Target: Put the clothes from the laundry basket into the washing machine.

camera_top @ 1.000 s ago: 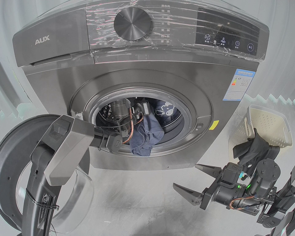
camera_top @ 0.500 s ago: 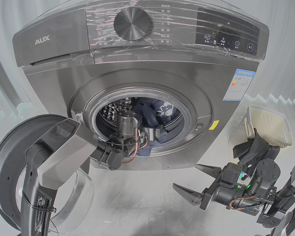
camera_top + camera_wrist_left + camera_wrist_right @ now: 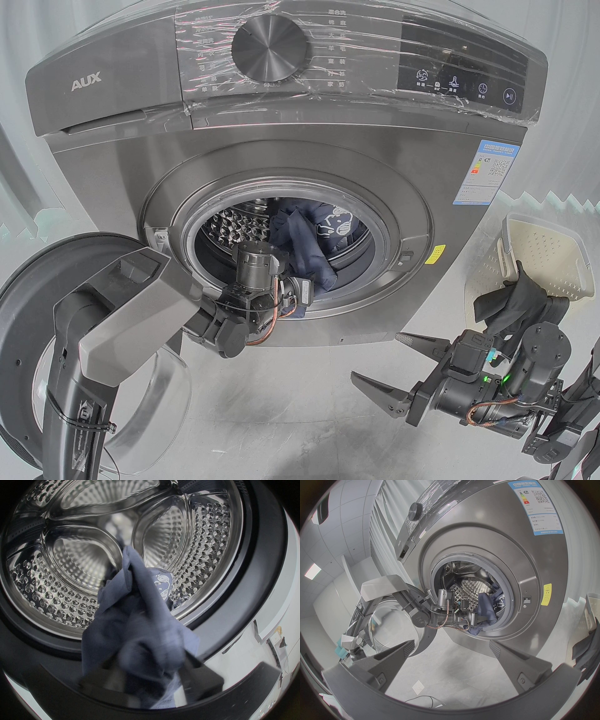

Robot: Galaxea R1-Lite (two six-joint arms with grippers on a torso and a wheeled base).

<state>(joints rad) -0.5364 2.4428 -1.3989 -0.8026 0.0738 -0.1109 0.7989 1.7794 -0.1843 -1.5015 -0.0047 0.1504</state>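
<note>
blue garment [image 3: 299, 236] is soft, light, floppy, hanging out the washing machine [image 3: 400, 187] mouth at left gripper [image 3: 148, 671]; hold can't tell. right gripper [image 3: 375, 359] wide open, empty. best pinched at a bunched fold.

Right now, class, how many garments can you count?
3: a blue garment at the mouth of the drum, a printed navy garment behind it inside the drum, and a dark garment hanging out of the laundry basket. More may be hidden.
</note>
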